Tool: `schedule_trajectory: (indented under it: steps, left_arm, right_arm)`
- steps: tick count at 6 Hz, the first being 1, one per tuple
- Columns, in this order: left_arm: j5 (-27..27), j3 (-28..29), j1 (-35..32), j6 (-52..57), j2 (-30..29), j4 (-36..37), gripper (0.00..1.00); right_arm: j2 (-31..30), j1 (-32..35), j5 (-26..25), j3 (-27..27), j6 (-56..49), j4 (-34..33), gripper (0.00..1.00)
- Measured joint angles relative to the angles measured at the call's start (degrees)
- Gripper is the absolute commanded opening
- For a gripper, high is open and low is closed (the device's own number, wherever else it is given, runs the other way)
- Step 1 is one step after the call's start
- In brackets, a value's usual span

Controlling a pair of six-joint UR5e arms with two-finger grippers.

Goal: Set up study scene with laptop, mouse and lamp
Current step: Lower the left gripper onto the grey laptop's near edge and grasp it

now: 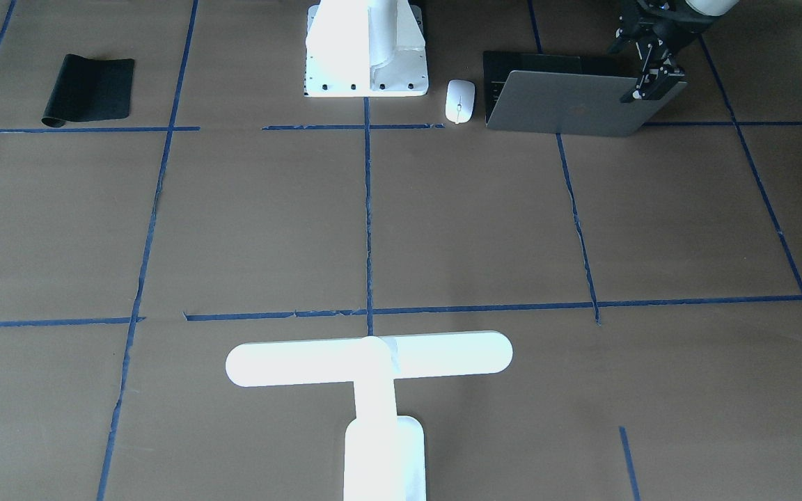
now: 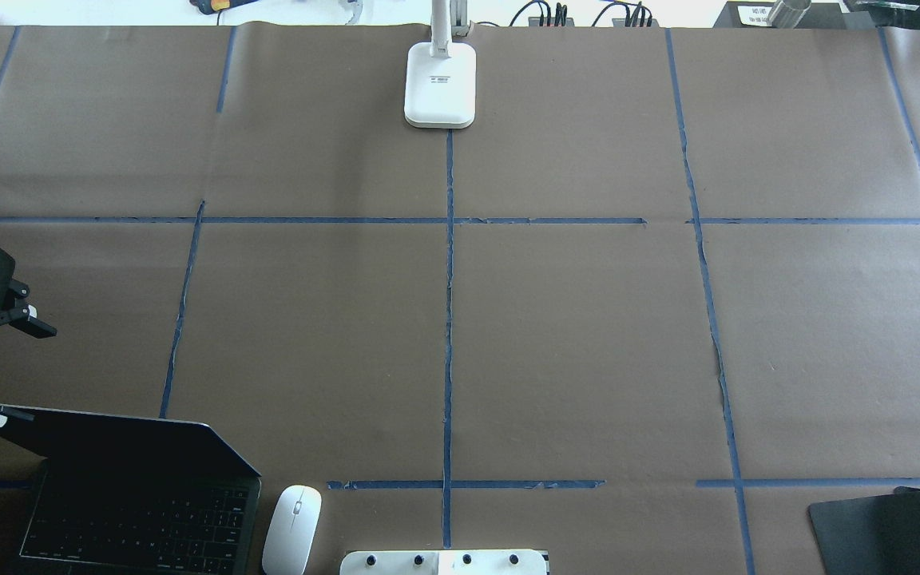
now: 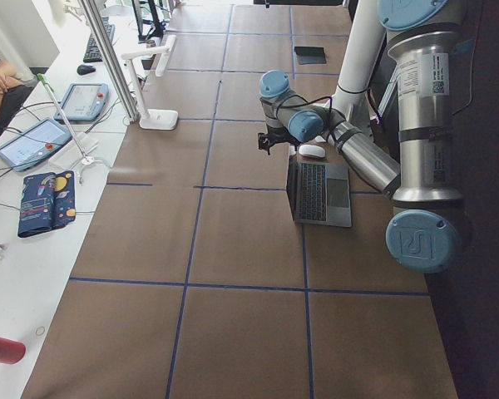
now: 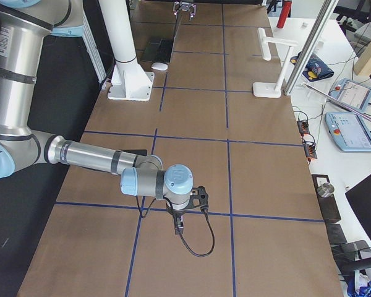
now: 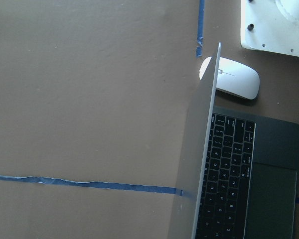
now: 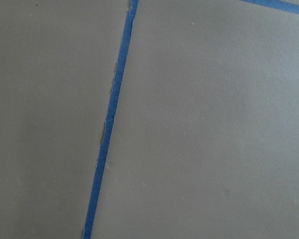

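Note:
The laptop (image 1: 568, 104) stands near the robot's left side with its lid raised steeply and its black keys (image 5: 229, 179) facing the robot. My left gripper (image 1: 655, 85) hangs over the lid's outer top corner. It looks open, with one finger in front of the lid's grey back. The mouse (image 2: 292, 517) lies flat between the laptop and the robot's pedestal. The lamp (image 1: 369, 362) stands at the far middle edge, with its base (image 2: 440, 84) on the centre tape line. My right gripper (image 4: 179, 224) hovers low over bare table far from all three; I cannot tell its state.
A black mat (image 2: 875, 527) lies on the robot's right near side. The white pedestal (image 1: 366, 49) with bolt holes sits beside the mouse. Blue tape lines grid the brown table. A side bench with tablets (image 3: 83, 100) and a person's hand (image 3: 0, 79) runs along the far edge.

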Motion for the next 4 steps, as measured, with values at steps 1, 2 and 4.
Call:
schedule_trajectory:
  steps: [1,2,4]
  left_arm:
    - [0.00,1.64,1.29,-0.06,-0.55,0.04,0.91]
    - [0.00,3.29,2.44,-0.12,-1.23,0.11,0.74]
    - [0.03,4.77,3.77,-0.07,-1.71,0.18,0.18]
  right_arm:
    - [0.00,-0.02,0.00,-0.22,0.00,0.00,1.00]
    - [0.00,-0.03,0.00,-0.47,0.00,0.00,1.00]
    - [0.00,-0.03,0.00,-0.85,0.00,0.00,1.00]
